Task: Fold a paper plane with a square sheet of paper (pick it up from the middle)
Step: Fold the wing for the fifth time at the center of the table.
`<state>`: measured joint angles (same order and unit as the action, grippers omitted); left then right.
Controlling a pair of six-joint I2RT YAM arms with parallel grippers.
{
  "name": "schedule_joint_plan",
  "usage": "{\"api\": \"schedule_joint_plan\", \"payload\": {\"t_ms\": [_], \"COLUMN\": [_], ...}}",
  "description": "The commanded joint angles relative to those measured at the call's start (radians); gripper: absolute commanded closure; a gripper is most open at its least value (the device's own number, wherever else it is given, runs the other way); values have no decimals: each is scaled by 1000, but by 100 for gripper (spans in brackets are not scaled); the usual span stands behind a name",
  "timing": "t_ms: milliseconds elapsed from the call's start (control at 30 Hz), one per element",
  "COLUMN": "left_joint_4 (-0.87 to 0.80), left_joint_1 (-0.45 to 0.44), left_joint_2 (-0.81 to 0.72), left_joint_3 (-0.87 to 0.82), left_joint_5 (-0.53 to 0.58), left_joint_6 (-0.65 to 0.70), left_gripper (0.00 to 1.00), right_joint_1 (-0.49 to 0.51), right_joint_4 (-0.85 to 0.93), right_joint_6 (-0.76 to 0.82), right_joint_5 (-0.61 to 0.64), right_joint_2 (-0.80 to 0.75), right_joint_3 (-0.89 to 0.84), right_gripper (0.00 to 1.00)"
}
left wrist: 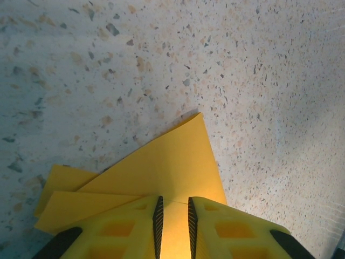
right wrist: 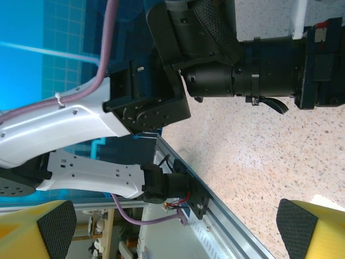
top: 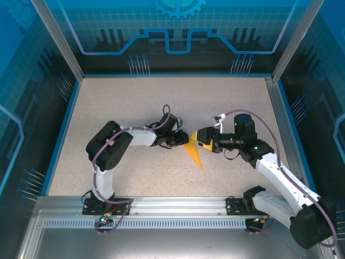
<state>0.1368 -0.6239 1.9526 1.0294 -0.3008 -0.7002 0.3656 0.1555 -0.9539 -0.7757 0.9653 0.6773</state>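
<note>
At table (top: 118,102) centre | left pincer (left wrist: 173,200) part open at paper (left wrist: 167,162) | right pincer (right wrist: 177,224) agape

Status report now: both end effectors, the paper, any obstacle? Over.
Left end effector part open at folded orange paper. Right end effector open wide, close beside it. No obstacle seen near paper.

On the table (top: 135,102), at mid-frame of the top view, the square sheet of paper (top: 194,154) lies just right of the left gripper (top: 182,141) and just below the right gripper (top: 201,138). In the left wrist view it spreads from the fingertips (left wrist: 158,216) at bottom centre up to mid-frame.
</note>
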Motion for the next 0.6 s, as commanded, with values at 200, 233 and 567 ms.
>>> {"api": "schedule_joint_plan", "payload": {"t_ms": [200, 233, 567], "left_joint_4": [-180, -209, -522], "left_joint_1": [-13, -14, -63], "left_joint_2": [-110, -127, -249], "left_joint_3": [13, 25, 132], "left_joint_5": [17, 34, 278], "left_joint_6": [32, 37, -8], "left_gripper": [64, 60, 35], "right_joint_1": [-67, -73, -77], "right_joint_4": [294, 306, 344], "right_joint_6": [236, 249, 319], "right_joint_5": [167, 186, 324], "right_joint_2": [120, 148, 249], "right_joint_3": [56, 62, 127], "right_gripper": [0, 1, 1]}}
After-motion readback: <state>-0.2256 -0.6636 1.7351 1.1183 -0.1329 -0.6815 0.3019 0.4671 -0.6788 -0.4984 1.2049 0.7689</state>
